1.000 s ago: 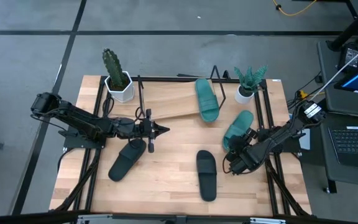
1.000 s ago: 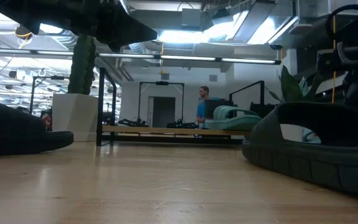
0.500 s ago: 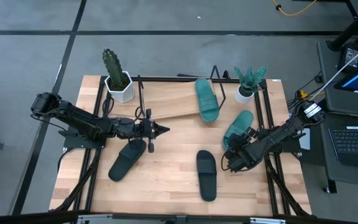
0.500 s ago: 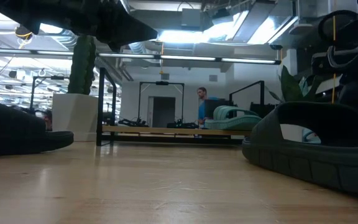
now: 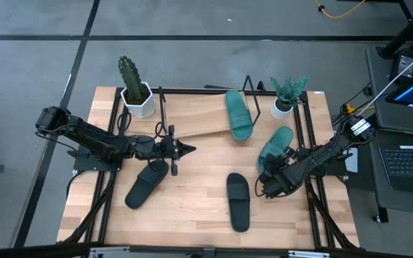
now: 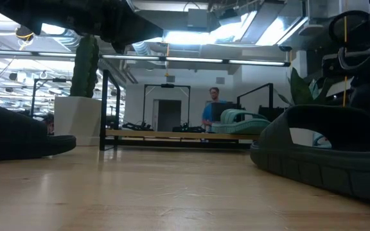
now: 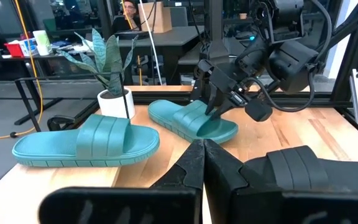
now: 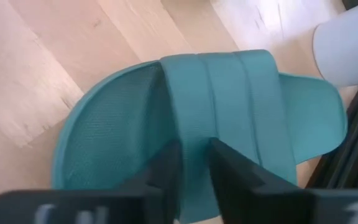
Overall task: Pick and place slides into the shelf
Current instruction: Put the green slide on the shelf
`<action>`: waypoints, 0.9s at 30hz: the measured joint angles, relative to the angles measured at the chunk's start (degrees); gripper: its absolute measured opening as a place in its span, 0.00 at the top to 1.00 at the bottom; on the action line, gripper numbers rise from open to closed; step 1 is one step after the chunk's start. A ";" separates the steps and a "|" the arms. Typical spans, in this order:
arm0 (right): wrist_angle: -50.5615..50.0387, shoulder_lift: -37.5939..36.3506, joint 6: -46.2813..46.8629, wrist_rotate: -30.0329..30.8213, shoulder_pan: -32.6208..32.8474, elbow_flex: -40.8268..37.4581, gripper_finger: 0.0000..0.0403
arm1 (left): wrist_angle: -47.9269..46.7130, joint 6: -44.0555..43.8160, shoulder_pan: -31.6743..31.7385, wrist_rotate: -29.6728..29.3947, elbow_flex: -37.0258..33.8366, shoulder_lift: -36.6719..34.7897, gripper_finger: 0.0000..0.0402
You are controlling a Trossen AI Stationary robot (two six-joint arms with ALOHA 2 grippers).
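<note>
Shelf (image 5: 199, 115): slanted light-wood board in a black wire frame at the table's far edge; every place below is given from it.

Teal slide on the shelf (image 5: 239, 113): lay on the board's right end, toe pointing away from the table's far edge.

Second teal slide (image 5: 274, 147): lay on the tabletop just off the shelf's right front corner. My right gripper (image 5: 269, 170) was down over its near end; in the right wrist view my fingers (image 8: 166, 163) stood a narrow gap apart over its strap (image 8: 241, 112), nothing held between them.

Black slide, left (image 5: 146, 182): on the tabletop in front of and to the left of the shelf's left end, lying at a slant.

Black slide, centre (image 5: 238, 201): on the tabletop well in front of the shelf's right end.

My left gripper (image 5: 185, 149): hung just in front of the shelf's front edge, above the left black slide, fingertips pressed together, empty.

Cactus pot (image 5: 136, 99): beside the shelf's left end. Leafy plant pot (image 5: 284, 106): beside its right end.
</note>
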 joint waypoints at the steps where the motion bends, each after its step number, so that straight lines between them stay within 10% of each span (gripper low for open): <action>1: 0.38 0.00 -0.01 -0.26 0.01 0.00 0.87 | 0.00 0.00 0.00 0.01 0.00 0.00 1.00; 15: 1.85 0.00 -0.17 -2.60 0.00 1.88 0.99 | 0.00 0.02 0.00 0.01 0.00 0.00 1.00; 27: -0.21 0.00 -6.10 -5.81 0.01 5.52 0.83 | 0.00 -0.02 0.00 0.01 0.00 0.00 1.00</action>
